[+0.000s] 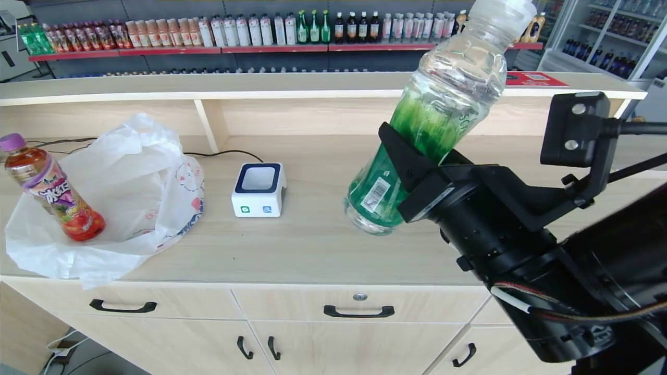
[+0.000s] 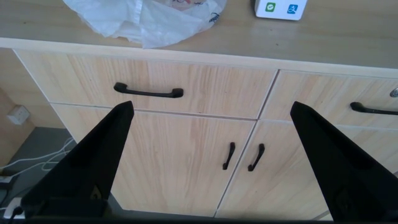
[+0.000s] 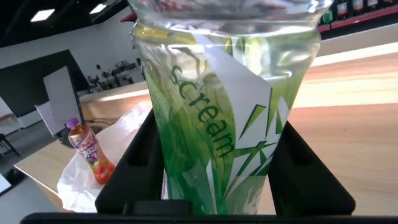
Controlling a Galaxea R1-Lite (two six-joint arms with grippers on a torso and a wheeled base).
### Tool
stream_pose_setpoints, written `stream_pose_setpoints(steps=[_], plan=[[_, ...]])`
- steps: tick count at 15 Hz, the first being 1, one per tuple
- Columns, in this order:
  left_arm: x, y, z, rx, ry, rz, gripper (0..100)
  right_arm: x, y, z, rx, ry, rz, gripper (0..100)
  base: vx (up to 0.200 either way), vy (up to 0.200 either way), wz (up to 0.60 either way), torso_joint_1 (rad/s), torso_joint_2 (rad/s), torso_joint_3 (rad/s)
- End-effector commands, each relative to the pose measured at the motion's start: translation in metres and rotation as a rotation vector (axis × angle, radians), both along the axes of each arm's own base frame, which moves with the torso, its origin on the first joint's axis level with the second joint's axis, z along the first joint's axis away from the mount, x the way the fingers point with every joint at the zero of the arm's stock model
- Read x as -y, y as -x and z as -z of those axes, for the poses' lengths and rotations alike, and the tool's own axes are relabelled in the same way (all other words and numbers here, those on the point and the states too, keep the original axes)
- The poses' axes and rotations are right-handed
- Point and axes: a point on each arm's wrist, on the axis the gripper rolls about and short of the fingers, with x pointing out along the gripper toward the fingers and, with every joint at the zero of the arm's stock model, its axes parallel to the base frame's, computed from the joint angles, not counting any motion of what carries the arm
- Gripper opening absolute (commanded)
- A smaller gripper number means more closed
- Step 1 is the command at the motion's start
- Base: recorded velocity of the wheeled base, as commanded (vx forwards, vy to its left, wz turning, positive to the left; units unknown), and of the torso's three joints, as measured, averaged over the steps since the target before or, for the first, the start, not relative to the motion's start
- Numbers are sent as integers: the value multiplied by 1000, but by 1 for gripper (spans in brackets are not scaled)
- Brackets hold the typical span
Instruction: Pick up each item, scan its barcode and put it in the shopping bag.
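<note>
- Right gripper: fingers clamped on the lower half of the green-label bottle, one each side, firm hold.
- Bottle is clear with a green label. It is tilted, cap end up and towards the back edge of the counter, and held in the air over the counter's right half.
- Barcode sits low on the label, near the bottle's base.
- Barcode scanner: white box, mid-counter, window up, just right of the bag. Black cable runs from it towards the back edge.
- Shopping bag: white plastic, crumpled open at the left end, reaching the front edge.
- Tea bottle: red drink, purple cap, standing on the bag with its cap up.
- Left gripper: fingers spread wide, holding nothing, in front of the front edge, facing the drawer fronts and a black drawer handle.
</note>
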Motion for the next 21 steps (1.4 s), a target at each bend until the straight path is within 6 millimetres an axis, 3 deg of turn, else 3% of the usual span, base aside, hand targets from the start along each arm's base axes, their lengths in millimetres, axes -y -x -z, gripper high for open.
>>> stream_pose_setpoints(steps=[1,3,5,10,18,21], plan=[[0,0,0,0,-1,0,100,9,-17,4,15,40,59,0,0,0,0,0,0,0],[0,0,0,0,1,0,100,21,-28,5,84,139,67,0,0,0,0,0,0,0],[0,0,0,-2,1,0,100,22,-30,6,88,151,74,0,0,0,0,0,0,0],[0,0,0,-2,1,0,100,40,-60,8,90,180,198,0,0,0,0,0,0,0],[0,0,0,-2,1,0,100,41,-60,10,71,157,183,0,-25,0,0,1,-1,0],[0,0,0,-2,2,1,100,40,-62,10,69,154,183,0,0,200,0,6,2,1]])
